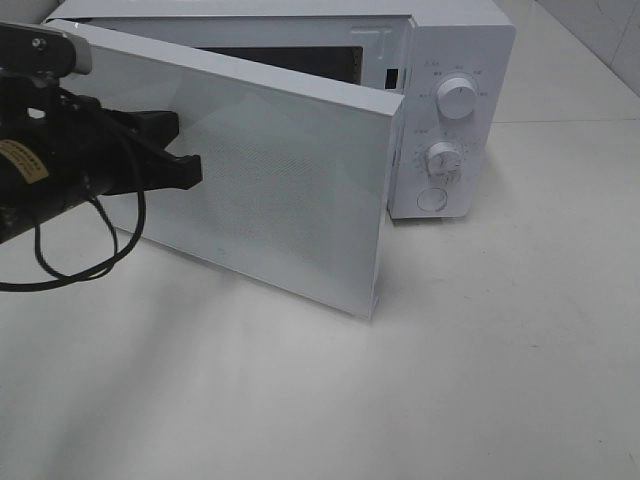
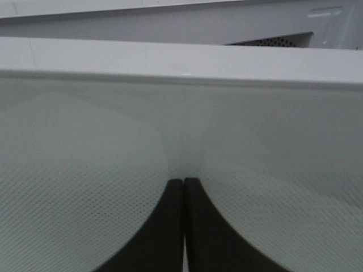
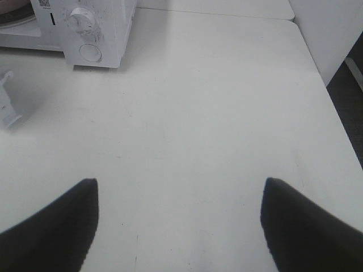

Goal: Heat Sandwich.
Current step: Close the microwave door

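Observation:
The white microwave (image 1: 455, 50) stands at the back of the table with its door (image 1: 270, 190) swung partly open toward the front. My left gripper (image 1: 190, 170) is shut and empty, its fingertips against the door's outer mesh panel; the left wrist view shows the closed fingertips (image 2: 184, 182) touching the door (image 2: 170, 113). My right gripper (image 3: 180, 184) is open and empty above the bare table, out of the exterior high view. The sandwich is hidden; the door blocks the view into the cavity.
Two dials (image 1: 457, 97) (image 1: 443, 157) and a round button (image 1: 432, 198) are on the control panel. The right wrist view shows the microwave's control side (image 3: 93, 28), the door's latch edge (image 3: 7, 107), the table's edge (image 3: 332, 119) and a white wall (image 3: 329, 34).

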`<state>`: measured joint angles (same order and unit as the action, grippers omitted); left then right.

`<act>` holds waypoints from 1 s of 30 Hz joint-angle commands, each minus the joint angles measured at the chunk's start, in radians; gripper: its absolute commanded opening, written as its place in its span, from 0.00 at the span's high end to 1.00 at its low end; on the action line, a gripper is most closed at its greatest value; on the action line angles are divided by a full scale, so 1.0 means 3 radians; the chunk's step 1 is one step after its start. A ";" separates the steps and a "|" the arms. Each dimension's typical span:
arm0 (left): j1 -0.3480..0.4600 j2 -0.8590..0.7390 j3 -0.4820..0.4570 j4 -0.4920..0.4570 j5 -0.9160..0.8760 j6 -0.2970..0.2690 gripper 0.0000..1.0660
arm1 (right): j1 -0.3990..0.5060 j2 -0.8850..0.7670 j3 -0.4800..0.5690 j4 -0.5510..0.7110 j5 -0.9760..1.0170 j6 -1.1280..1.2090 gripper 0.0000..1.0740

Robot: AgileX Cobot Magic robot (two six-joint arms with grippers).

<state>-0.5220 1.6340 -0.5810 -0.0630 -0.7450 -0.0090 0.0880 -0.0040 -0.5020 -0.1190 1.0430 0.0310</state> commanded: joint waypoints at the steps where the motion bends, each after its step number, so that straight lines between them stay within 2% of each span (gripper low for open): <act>1: -0.0160 0.0143 -0.0210 -0.0163 -0.0023 0.0097 1.00 | -0.0027 -0.0090 -0.0007 0.0003 -0.0020 -0.0010 0.29; 13: -0.0427 0.0493 -0.0730 -0.0357 0.0053 0.0103 1.00 | -0.0027 -0.0090 -0.0007 0.0003 -0.0020 -0.0010 0.29; 18: -0.0520 0.0640 -0.0960 -0.0450 0.0057 0.0217 1.00 | -0.0027 -0.0090 -0.0007 0.0003 -0.0020 -0.0010 0.29; 19: -0.0560 0.0707 -0.1053 -0.0497 0.0073 0.0307 1.00 | -0.0027 -0.0090 -0.0007 0.0003 -0.0020 -0.0010 0.29; 21: -0.0600 0.0773 -0.1157 -0.0523 0.0090 0.0373 1.00 | -0.0027 -0.0090 -0.0007 0.0003 -0.0020 -0.0010 0.29; 30: -0.0640 0.1037 -0.1593 -0.0643 0.0260 0.0360 1.00 | -0.0027 -0.0090 -0.0007 0.0003 -0.0020 -0.0010 0.29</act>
<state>-0.7110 1.9360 -1.0280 -0.2310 -0.6650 0.0990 0.0880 -0.0040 -0.5020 -0.1190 1.0430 0.0310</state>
